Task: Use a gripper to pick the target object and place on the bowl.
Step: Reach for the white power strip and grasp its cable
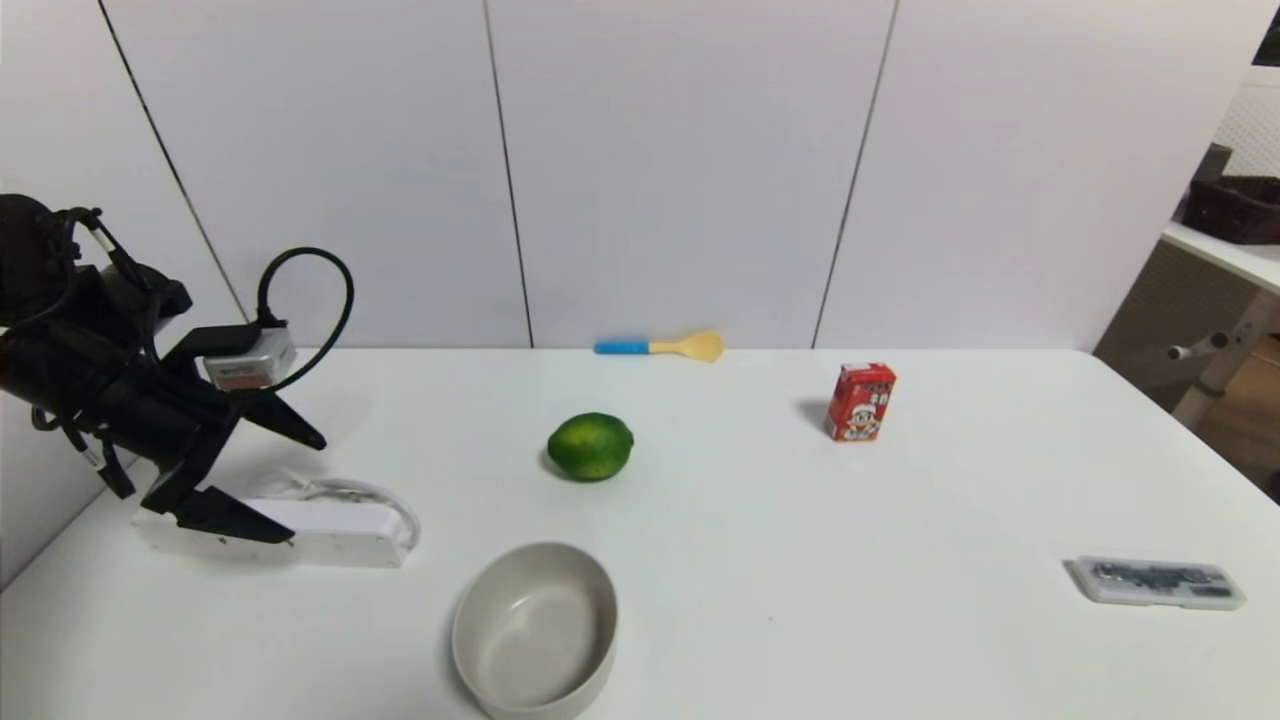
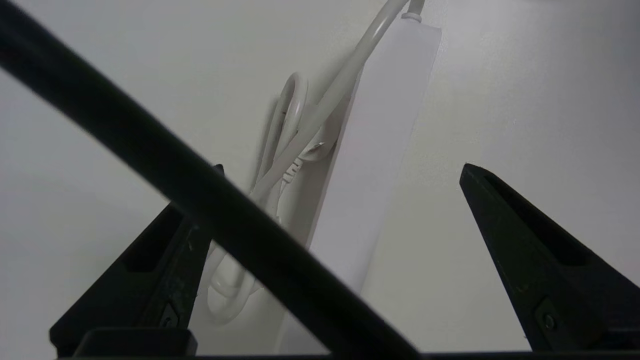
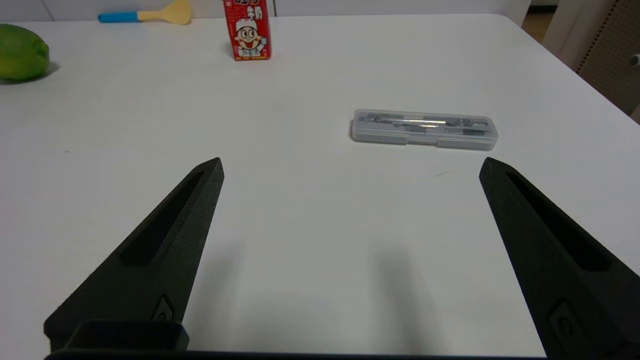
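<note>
Left gripper (image 1: 290, 485) jaws wide apart over the power strip (image 1: 340, 535); rigid, slick plastic, so I'd grab mid-body, clear of the floppy cord (image 2: 300, 130).

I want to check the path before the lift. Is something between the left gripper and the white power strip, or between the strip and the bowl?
Nothing visible. The open left gripper hangs directly over the long white power strip; bare table separates it from the beige-grey round bowl. The green lime lies farther back, off that path.

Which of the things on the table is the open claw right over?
The white power strip: the left gripper straddles it, open. The lime and bowl sit apart.
</note>
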`<action>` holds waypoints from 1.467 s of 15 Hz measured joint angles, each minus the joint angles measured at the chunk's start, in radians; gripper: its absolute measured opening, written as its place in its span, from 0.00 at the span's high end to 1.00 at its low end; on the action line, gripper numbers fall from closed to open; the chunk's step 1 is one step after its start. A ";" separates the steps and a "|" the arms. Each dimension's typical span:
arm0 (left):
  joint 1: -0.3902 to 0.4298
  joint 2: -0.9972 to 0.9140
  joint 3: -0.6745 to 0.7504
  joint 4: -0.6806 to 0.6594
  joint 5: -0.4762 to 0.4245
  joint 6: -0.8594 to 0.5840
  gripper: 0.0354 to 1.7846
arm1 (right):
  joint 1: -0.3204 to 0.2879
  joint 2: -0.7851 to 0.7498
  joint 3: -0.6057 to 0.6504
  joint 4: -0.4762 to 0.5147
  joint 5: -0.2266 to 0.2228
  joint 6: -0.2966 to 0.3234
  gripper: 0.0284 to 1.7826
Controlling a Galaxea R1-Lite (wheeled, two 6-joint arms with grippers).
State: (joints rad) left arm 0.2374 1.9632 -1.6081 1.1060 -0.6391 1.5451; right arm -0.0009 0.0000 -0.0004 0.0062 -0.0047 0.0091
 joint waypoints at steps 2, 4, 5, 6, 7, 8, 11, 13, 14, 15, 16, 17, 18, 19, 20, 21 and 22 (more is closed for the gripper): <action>-0.006 0.007 -0.002 0.000 0.028 0.022 0.06 | 0.000 0.000 0.000 0.000 0.000 0.000 0.01; -0.024 0.015 0.001 0.000 0.056 0.028 0.06 | 0.000 0.000 0.000 0.000 0.000 0.000 0.01; -0.034 0.021 0.000 0.000 0.064 0.030 0.06 | 0.000 0.000 0.000 0.000 0.000 0.000 0.01; -0.043 0.028 -0.001 0.000 0.067 0.032 0.06 | 0.000 0.000 0.000 0.000 0.000 0.000 0.01; -0.051 0.037 -0.001 0.000 0.071 0.031 0.06 | 0.000 0.000 0.000 0.000 0.000 0.000 0.01; -0.057 0.048 -0.001 -0.001 0.078 0.032 0.06 | 0.000 0.000 0.000 0.000 0.000 0.001 0.01; -0.065 0.076 -0.008 -0.003 0.111 0.046 0.06 | 0.000 0.000 0.000 0.000 0.000 0.001 0.01; -0.066 0.093 -0.031 -0.004 0.125 0.066 0.06 | 0.000 0.000 0.000 0.000 0.000 0.000 0.01; -0.066 0.104 -0.054 -0.004 0.130 0.068 0.06 | 0.000 0.000 0.000 0.000 0.000 0.000 0.01; -0.066 0.115 -0.070 -0.004 0.133 0.072 0.06 | 0.000 0.000 0.000 0.000 0.000 0.001 0.01; -0.066 0.124 -0.080 -0.005 0.135 0.076 0.06 | 0.000 0.000 0.000 0.000 0.000 0.000 0.01; -0.067 0.133 -0.090 -0.006 0.135 0.077 0.06 | 0.000 0.000 0.000 0.000 0.000 0.000 0.01; -0.067 0.141 -0.092 -0.006 0.136 0.077 0.06 | 0.000 0.000 0.000 0.000 0.000 0.000 0.01; -0.068 0.148 -0.092 -0.005 0.136 0.077 0.06 | 0.000 0.000 0.000 0.000 0.000 0.000 0.01; -0.068 0.154 -0.090 -0.004 0.138 0.076 0.06 | 0.000 0.000 0.000 0.000 0.000 0.001 0.01; -0.068 0.158 -0.087 -0.004 0.145 0.076 0.06 | 0.000 0.000 0.000 0.000 0.000 0.000 0.01; -0.068 0.161 -0.086 -0.003 0.157 0.076 0.06 | 0.000 0.000 0.000 0.000 0.000 0.001 0.01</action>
State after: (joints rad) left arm 0.1698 2.1245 -1.6943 1.1034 -0.4823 1.6213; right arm -0.0009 0.0000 -0.0004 0.0062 -0.0047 0.0100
